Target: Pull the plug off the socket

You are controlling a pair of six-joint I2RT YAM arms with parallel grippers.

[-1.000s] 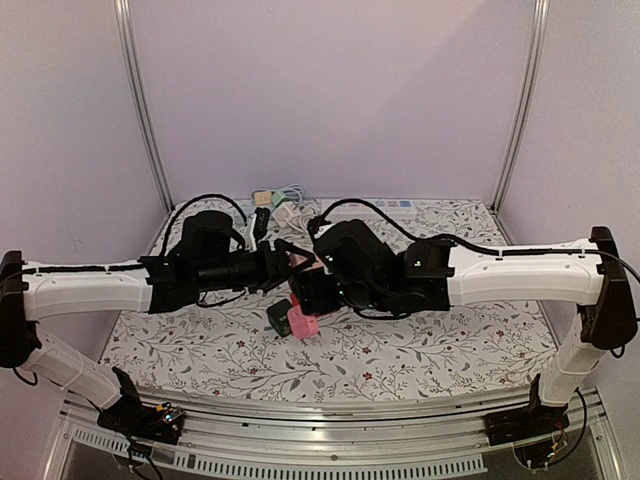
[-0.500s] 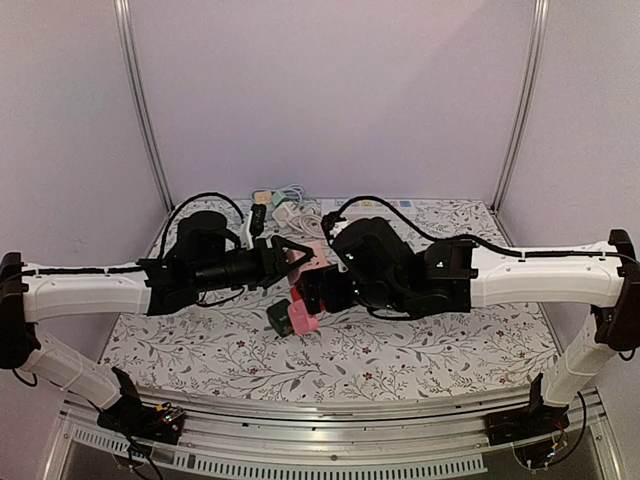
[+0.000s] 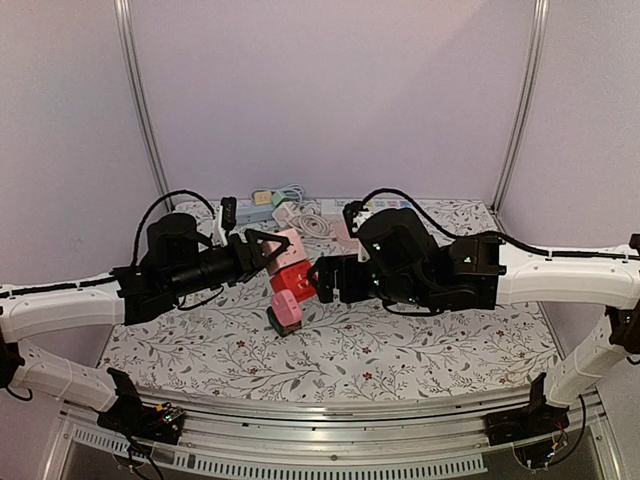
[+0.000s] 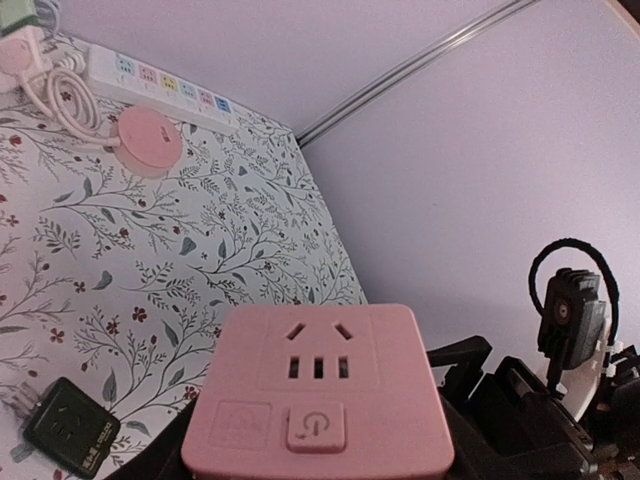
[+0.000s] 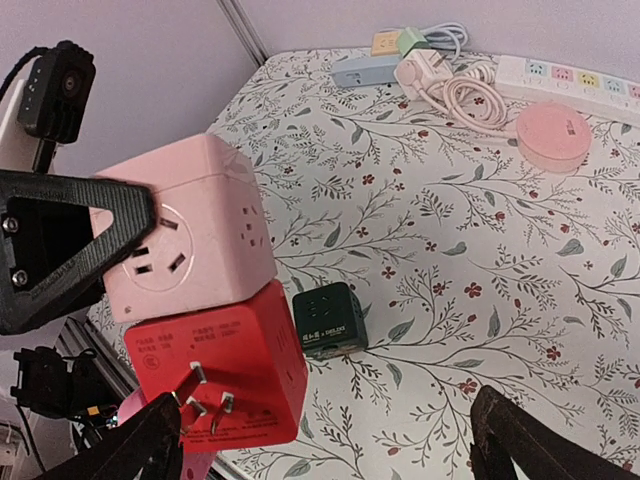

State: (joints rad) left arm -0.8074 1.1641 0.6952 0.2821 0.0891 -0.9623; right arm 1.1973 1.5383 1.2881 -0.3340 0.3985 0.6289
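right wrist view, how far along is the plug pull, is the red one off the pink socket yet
Done: the left gripper has the pink socket cube clamped and held up. In hand: the right gripper hangs open and empty, facing the red plug cube. Left: the red plug cube sits flush under the pink one, apparently joined, so it needs gripping and pulling free.

White links (image 3: 570, 275), black wrists (image 3: 190, 265), looped cables (image 3: 175, 200)

One pink cube socket (image 5: 185, 225), one red cube adapter (image 5: 225, 375), one dark green cube (image 5: 328, 320), one round pink disc (image 5: 556, 132), one white power strip (image 5: 570, 75).
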